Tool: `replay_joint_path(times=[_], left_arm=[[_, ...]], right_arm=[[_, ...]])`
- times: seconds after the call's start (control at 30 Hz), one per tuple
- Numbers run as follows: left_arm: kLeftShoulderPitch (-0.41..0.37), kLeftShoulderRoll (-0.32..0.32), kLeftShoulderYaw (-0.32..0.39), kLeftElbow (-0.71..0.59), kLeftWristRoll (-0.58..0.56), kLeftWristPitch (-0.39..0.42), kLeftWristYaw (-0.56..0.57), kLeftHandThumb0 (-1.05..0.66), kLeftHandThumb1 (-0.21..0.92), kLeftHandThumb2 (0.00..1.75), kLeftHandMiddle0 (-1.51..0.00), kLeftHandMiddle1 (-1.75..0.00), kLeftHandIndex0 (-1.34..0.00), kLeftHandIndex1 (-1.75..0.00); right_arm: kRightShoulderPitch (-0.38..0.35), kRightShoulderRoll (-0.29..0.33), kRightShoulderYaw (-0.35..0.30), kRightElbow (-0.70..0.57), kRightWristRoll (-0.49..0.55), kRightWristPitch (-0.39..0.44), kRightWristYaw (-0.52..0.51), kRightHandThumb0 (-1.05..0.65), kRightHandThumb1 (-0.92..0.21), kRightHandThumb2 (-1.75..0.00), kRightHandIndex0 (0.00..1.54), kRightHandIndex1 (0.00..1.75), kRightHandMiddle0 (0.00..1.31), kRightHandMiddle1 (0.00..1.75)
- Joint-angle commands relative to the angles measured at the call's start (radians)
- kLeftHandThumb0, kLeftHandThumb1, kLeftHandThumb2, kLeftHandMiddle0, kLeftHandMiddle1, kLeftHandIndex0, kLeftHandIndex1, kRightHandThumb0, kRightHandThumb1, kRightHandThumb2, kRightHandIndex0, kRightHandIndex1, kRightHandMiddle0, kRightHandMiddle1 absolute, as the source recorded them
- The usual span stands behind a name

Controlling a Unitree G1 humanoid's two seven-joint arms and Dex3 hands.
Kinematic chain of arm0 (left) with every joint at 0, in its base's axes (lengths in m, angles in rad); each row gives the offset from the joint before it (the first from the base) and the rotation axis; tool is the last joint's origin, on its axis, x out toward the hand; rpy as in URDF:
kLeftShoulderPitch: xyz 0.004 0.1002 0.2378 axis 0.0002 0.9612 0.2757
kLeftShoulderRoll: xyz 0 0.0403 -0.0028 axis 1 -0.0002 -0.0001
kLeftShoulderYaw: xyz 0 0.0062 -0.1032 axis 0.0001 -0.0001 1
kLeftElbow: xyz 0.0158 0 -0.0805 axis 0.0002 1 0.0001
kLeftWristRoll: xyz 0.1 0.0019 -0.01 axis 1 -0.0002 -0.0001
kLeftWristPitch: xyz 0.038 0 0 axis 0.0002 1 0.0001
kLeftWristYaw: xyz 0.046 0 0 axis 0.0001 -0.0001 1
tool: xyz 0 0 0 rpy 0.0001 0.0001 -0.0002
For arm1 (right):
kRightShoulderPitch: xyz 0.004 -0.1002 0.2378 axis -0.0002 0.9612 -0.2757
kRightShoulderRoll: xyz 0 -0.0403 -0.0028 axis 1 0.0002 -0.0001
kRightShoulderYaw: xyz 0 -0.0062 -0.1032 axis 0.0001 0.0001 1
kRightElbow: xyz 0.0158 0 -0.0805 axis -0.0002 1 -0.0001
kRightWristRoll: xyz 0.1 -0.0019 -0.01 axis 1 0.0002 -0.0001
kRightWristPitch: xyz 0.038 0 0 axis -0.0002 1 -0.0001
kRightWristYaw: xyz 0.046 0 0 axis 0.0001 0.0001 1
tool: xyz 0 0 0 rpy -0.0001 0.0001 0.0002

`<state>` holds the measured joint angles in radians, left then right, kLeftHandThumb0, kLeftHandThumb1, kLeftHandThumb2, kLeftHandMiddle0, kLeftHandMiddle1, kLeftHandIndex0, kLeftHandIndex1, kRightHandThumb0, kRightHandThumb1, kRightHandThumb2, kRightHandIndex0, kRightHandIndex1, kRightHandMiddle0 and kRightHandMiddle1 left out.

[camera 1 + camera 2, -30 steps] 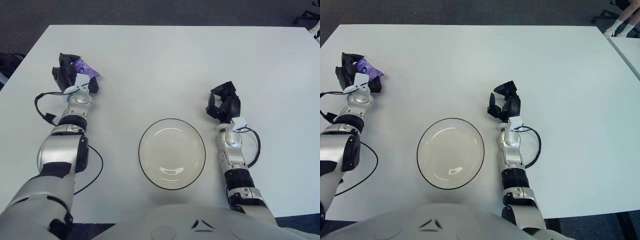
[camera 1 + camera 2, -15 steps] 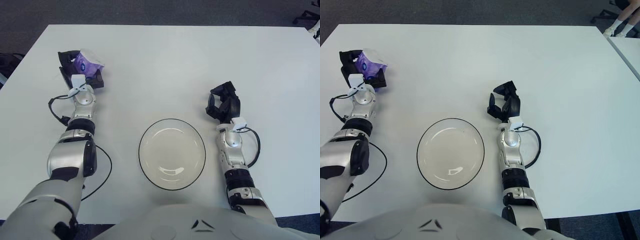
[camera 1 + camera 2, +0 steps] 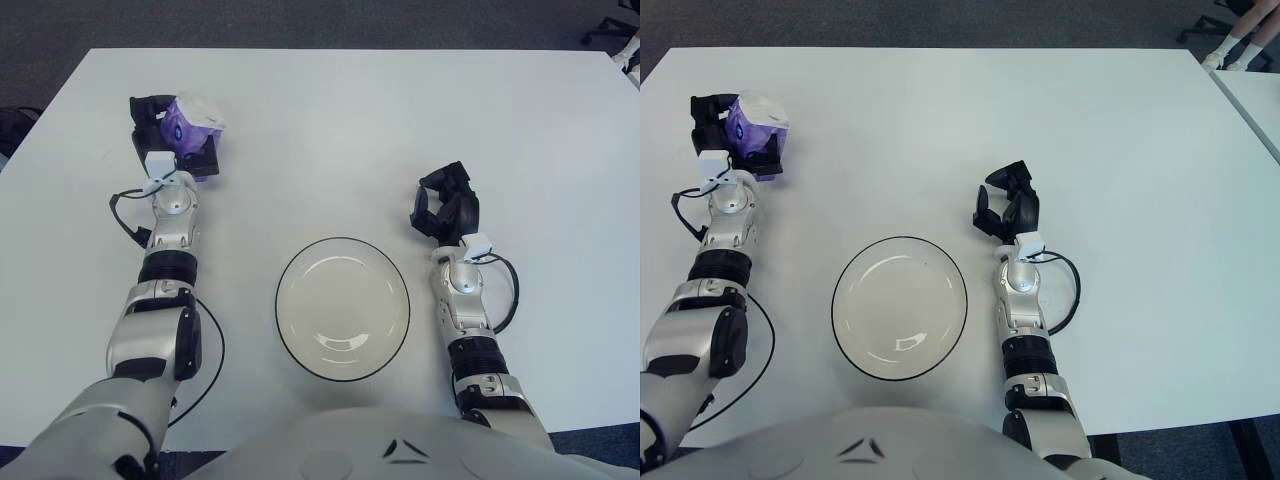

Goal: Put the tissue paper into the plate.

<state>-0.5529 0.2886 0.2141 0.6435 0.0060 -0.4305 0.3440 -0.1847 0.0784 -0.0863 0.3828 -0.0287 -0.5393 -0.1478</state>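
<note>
- Fingers of the left hand point(image 3: 172, 142) are clamped around the purple tissue pack point(image 3: 186, 122), up at ten o'clock on the table point(image 3: 330, 110).
- Plate point(image 3: 343, 307) lies toward four o'clock from that grip, well apart.
- Right hand point(image 3: 445, 208) sits idle at the plate's two o'clock, fingers curled, holding nothing.

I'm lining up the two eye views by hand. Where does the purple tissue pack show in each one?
Left eye view: tissue pack upper left, held in the left hand.
Right eye view: tissue pack nearer the left edge, same grasp.
Shared landmark: the plate at bottom centre, empty.
</note>
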Motion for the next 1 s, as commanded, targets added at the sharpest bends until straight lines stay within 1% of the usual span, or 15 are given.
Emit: replay_joint_path(times=[0.0, 0.13, 0.3, 0.4, 0.53, 0.67, 0.8, 0.97], left_arm=[[0.073, 0.010, -0.027, -0.273, 0.001, 0.022, -0.080, 0.00, 0.05, 1.62, -0.81, -1.71, -0.59, -1.75], [0.095, 0.018, -0.036, -0.341, -0.001, 0.022, -0.129, 0.00, 0.05, 1.61, -0.82, -1.70, -0.59, -1.75], [0.131, 0.022, -0.071, -0.486, 0.040, 0.027, -0.188, 0.00, 0.06, 1.61, -0.79, -1.73, -0.58, -1.75], [0.144, 0.016, -0.078, -0.534, 0.047, 0.044, -0.211, 0.00, 0.03, 1.65, -0.81, -1.74, -0.61, -1.75], [0.167, -0.002, -0.111, -0.634, 0.067, 0.067, -0.241, 0.00, -0.02, 1.71, -0.84, -1.74, -0.65, -1.75], [0.191, 0.005, -0.135, -0.707, 0.097, 0.095, -0.271, 0.00, -0.05, 1.74, -0.86, -1.75, -0.68, -1.75], [0.235, 0.014, -0.170, -0.817, 0.150, 0.141, -0.307, 0.00, -0.06, 1.74, -0.87, -1.75, -0.69, -1.75], [0.278, 0.048, -0.207, -0.922, 0.141, 0.216, -0.415, 0.00, -0.07, 1.75, -0.87, -1.75, -0.70, -1.73]], right_arm=[[0.149, -0.019, -0.023, 0.164, 0.001, -0.008, 0.000, -0.41, -0.57, -1.01, 0.61, 1.59, 0.42, 1.75], [0.147, -0.020, -0.022, 0.167, -0.001, -0.004, -0.002, -0.41, -0.57, -1.00, 0.61, 1.59, 0.41, 1.75], [0.144, -0.021, -0.019, 0.174, -0.002, -0.012, 0.002, -0.40, -0.58, -0.98, 0.61, 1.57, 0.41, 1.75], [0.143, -0.020, -0.017, 0.173, -0.004, -0.014, 0.002, -0.40, -0.59, -0.98, 0.61, 1.57, 0.40, 1.75], [0.143, -0.020, -0.015, 0.172, -0.001, -0.014, 0.007, -0.40, -0.59, -0.98, 0.61, 1.56, 0.40, 1.75], [0.143, -0.020, -0.013, 0.169, 0.000, -0.011, 0.010, -0.40, -0.59, -0.98, 0.61, 1.56, 0.40, 1.75], [0.144, -0.020, -0.013, 0.165, -0.001, 0.001, 0.009, -0.40, -0.59, -0.98, 0.60, 1.55, 0.40, 1.75], [0.146, -0.018, -0.012, 0.162, -0.005, 0.002, 0.003, -0.40, -0.59, -0.98, 0.60, 1.55, 0.40, 1.75]])
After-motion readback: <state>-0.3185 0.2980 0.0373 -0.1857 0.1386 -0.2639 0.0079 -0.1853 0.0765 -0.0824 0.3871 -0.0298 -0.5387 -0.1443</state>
